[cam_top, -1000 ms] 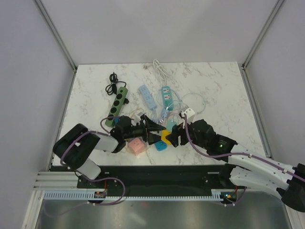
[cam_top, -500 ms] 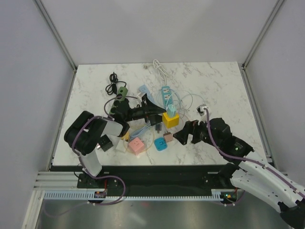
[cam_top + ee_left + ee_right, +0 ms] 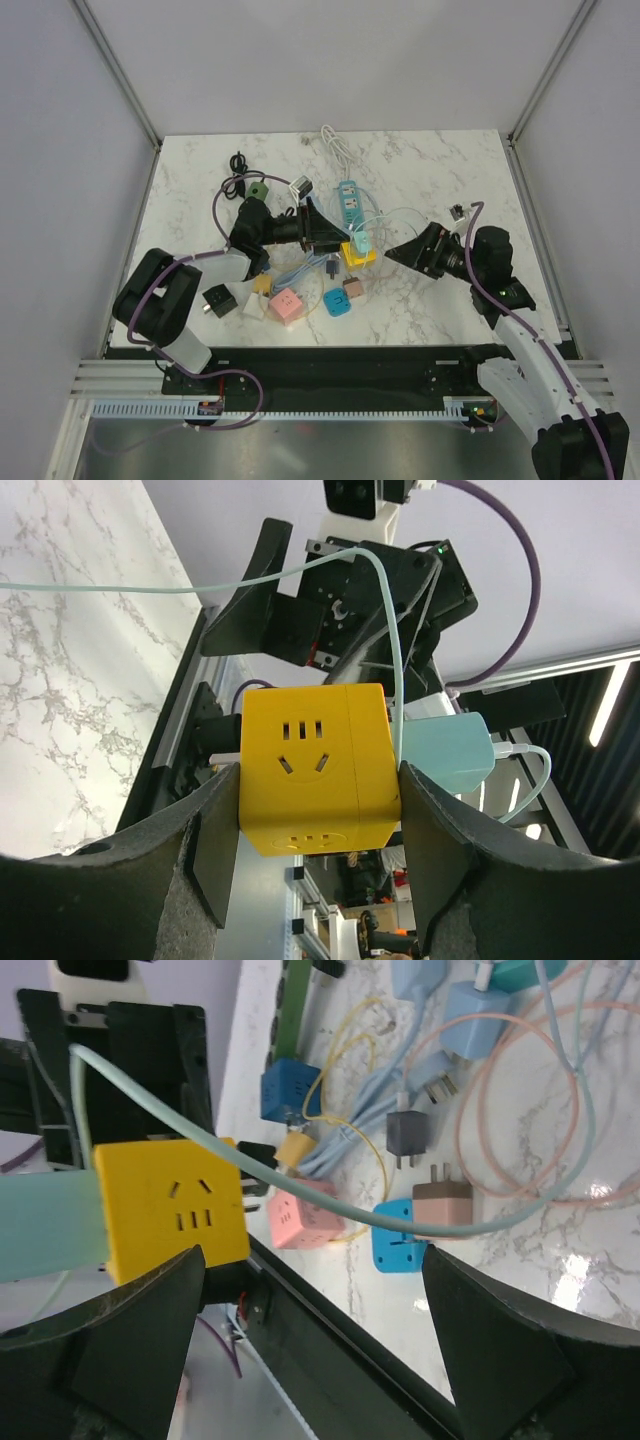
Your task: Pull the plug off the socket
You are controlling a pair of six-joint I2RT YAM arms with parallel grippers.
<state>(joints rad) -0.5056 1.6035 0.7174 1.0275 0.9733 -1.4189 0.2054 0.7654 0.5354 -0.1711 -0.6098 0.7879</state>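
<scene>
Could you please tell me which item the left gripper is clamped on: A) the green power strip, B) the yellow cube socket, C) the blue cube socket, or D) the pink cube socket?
B: in the left wrist view, the left gripper presses both sides of the yellow cube socket.

A pink cube socket (image 3: pixel 287 305), a blue cube adapter (image 3: pixel 336 302) and a brownish plug (image 3: pixel 353 289) sit close together near the front of the marble table (image 3: pixel 450 160). Farther back — a teal power strip (image 3: pixel 348 200), a white cable (image 3: pixel 335 145) behind it.
</scene>
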